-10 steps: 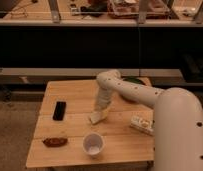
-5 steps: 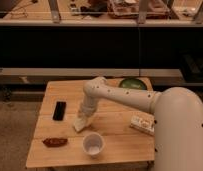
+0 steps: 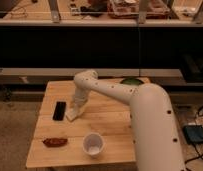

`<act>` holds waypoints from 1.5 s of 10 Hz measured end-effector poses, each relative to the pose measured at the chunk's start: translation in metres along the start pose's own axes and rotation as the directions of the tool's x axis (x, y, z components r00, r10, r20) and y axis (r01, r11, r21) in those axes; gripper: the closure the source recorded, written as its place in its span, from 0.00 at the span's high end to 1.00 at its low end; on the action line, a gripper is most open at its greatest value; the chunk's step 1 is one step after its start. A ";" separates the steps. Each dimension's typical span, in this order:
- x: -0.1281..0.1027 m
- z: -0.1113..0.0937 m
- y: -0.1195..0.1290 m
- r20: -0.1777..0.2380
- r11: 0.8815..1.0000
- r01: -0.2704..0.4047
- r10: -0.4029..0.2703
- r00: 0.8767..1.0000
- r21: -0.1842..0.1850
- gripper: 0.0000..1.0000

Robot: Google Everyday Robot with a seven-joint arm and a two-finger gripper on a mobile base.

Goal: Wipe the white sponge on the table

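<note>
The light wooden table (image 3: 110, 120) stands in the middle of the camera view. My white arm reaches over it from the right and bends down to the gripper (image 3: 76, 109), left of the table's centre. The gripper is shut on the white sponge (image 3: 71, 116), a small off-white block pressed onto the tabletop just right of the black phone (image 3: 59, 110). The gripper covers part of the sponge.
A round white cup (image 3: 93, 144) stands near the table's front edge. A brown item (image 3: 55, 142) lies at the front left. A green bowl (image 3: 131, 80) sits at the back behind my arm. A long dark bench (image 3: 95, 50) runs behind the table.
The gripper has slid the sponge across the tabletop to the left, from near the centre to beside the phone. My arm now hides the table's right side.
</note>
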 end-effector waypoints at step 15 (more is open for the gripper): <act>0.063 -0.049 0.138 -0.059 0.966 -0.227 0.221 0.974 -0.122 0.41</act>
